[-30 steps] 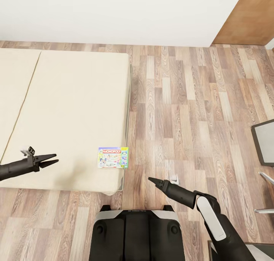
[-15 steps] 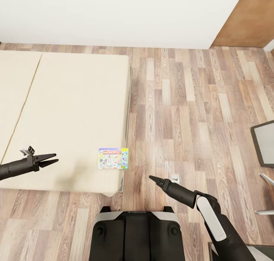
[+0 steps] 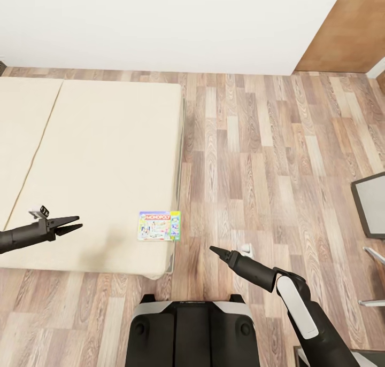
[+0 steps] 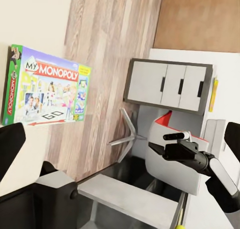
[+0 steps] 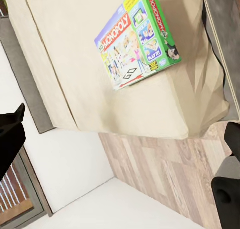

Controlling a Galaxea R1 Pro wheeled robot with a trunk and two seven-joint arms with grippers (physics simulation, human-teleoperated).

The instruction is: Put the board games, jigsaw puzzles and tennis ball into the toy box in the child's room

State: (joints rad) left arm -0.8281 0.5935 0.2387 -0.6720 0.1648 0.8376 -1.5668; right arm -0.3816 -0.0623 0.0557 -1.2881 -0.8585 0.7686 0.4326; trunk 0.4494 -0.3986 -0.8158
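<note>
One board game (image 3: 159, 225), a pale multicoloured Monopoly box with a green edge, lies flat on the bed (image 3: 96, 158) near its right front corner. It also shows in the left wrist view (image 4: 45, 86) and the right wrist view (image 5: 137, 41). My left gripper (image 3: 75, 224) hovers open over the mattress, well to the left of the box. My right gripper (image 3: 214, 249) hangs open over the wood floor, just right of the bed's corner and a little nearer me than the box. Neither touches it. The toy box, jigsaw puzzles and tennis ball are out of view.
A white wall runs along the far side, with a brown door (image 3: 347, 30) at the far right. The table (image 4: 167, 84) with white drawer fronts stands across the plank floor (image 3: 256, 142), beside chrome chair legs (image 3: 374, 252). My base (image 3: 192, 329) is at the bed's foot.
The whole picture has slid slightly downward, so the camera has moved. Both arms keep their poses and the board game lies where it was.
</note>
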